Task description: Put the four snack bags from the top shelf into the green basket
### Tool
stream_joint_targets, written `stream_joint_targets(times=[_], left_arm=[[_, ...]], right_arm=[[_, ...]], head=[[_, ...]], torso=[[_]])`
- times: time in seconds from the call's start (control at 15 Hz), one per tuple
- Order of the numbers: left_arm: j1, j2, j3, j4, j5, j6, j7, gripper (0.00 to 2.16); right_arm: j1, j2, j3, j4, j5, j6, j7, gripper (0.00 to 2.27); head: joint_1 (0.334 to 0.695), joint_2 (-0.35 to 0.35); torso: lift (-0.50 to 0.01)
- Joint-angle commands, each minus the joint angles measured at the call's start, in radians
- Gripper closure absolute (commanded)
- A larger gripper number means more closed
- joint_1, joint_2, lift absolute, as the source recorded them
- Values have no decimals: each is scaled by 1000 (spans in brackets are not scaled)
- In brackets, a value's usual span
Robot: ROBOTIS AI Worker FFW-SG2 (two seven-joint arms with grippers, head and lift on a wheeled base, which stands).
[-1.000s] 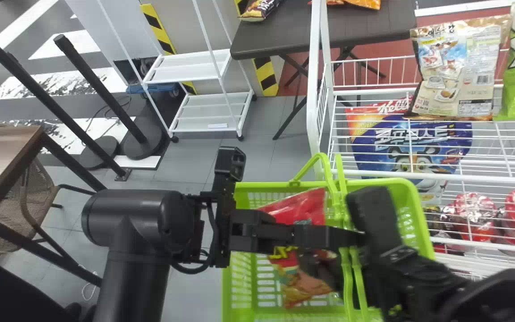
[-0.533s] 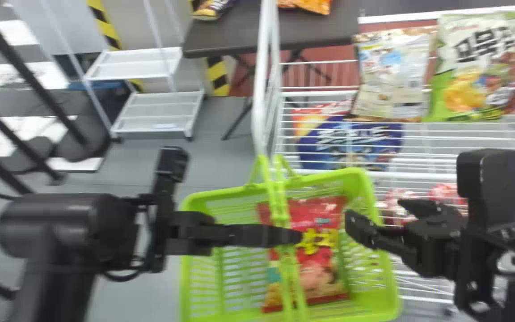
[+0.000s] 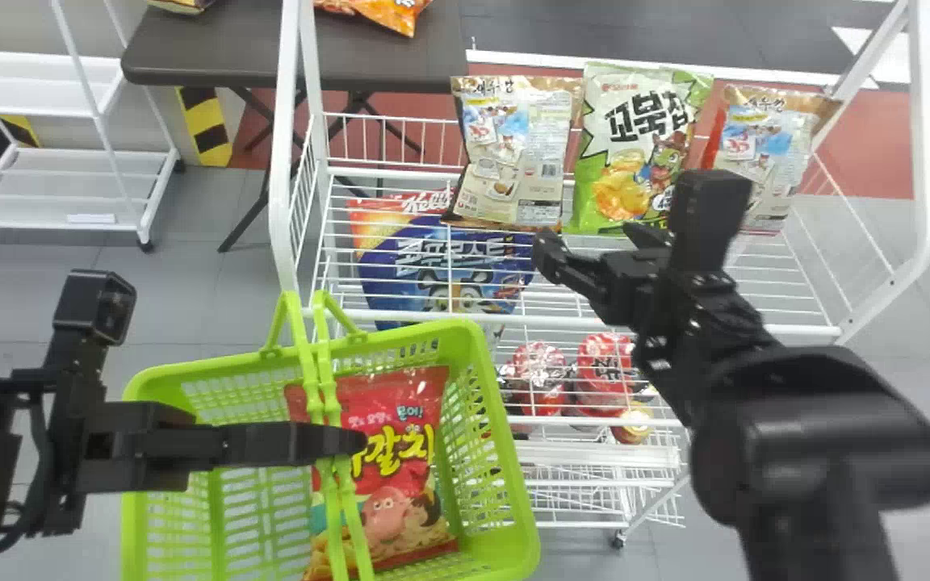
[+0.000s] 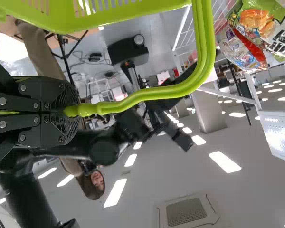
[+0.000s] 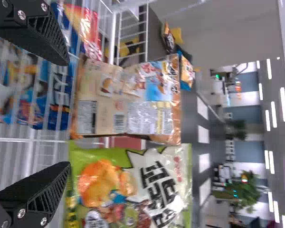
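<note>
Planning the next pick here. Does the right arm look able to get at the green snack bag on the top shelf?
Probably yes: the right tool is open near the green bag, with nothing seen between them, though a tan bag close beside it could crowd a finger.

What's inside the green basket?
I can see a red snack bag lying in the basket. The green handles and the robot's left gripper hide some of it. I can't see whether anything is under the bag, because the bag covers that spot.
</note>
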Motion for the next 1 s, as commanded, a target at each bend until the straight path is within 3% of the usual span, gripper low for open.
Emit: stream_joint_targets(times=[0.0, 0.2, 0.53, 0.6, 0.67, 0.8, 0.93], left_arm=[[16, 4, 26, 5, 6, 7, -11, 2148], [31, 6, 52, 17, 17, 7, -11, 2148], [49, 6, 58, 27, 29, 7, -11, 2148], [52, 6, 61, 30, 29, 7, -11, 2148], [52, 6, 61, 39, 29, 7, -11, 2148], [54, 6, 61, 40, 30, 7, -11, 2148], [54, 6, 62, 39, 33, 7, -11, 2148]], right_arm=[[-106, 11, 18, 208, 12, -153, -10, 66], [-256, 38, 32, 495, 12, -359, -42, 66], [-477, 41, 64, 894, 14, -472, -53, 245], [-504, 41, 79, 945, 21, -494, -54, 562], [-509, 41, 84, 965, 28, -561, -54, 1018], [-509, 41, 85, 972, 35, -589, -70, 2202], [-497, 41, 85, 971, 38, -620, -77, 2250]], head=[[695, -110], [695, -86], [695, -63], [695, -58], [695, -54], [695, -46], [695, -45]], torso=[[0], [0], [0], [0], [0], [0], [0]])
